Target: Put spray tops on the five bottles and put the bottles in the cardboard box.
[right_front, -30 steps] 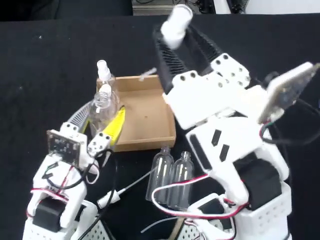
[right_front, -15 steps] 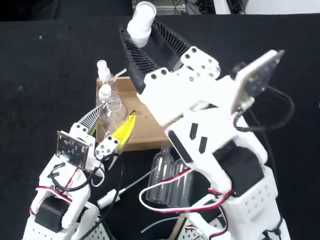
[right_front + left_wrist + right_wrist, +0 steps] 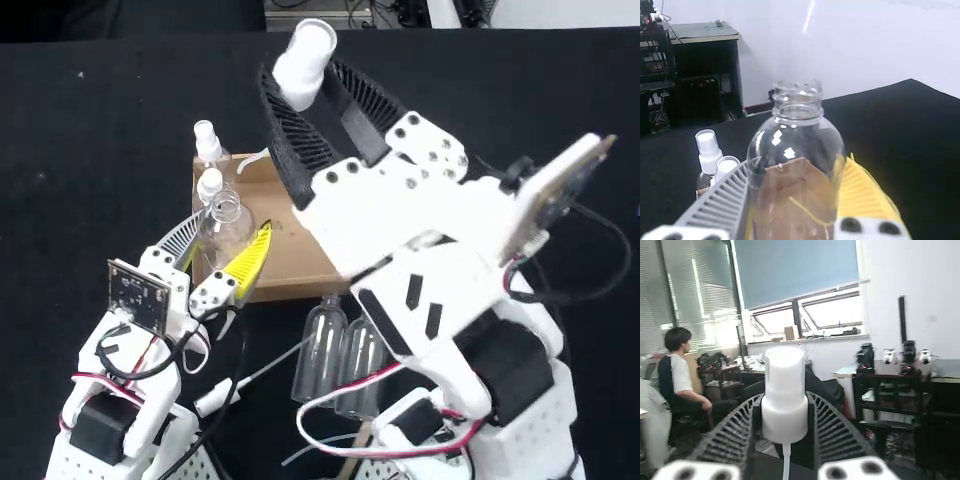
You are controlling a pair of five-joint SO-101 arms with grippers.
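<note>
The right gripper (image 3: 300, 72) moved left, then slightly right. We see it clamp a spray top (image 3: 305, 52), head pointing outward along the fingers; the left gripper (image 3: 235, 226) grasps an upright bottle (image 3: 226, 213).

Matte black tabletop (image 3: 90, 110). Beyond its edge stand a plain white wall (image 3: 875, 45) and a dark desk (image 3: 700, 75). Daylit windows (image 3: 810, 315) sit under a blue roller blind (image 3: 795, 267), beside black shelving (image 3: 890, 390).

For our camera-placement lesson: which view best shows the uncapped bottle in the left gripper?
Left wrist view: the uncapped bottle is close, neck threads clear. High view shows it small, from above; right wrist view faces a spray top.
</note>
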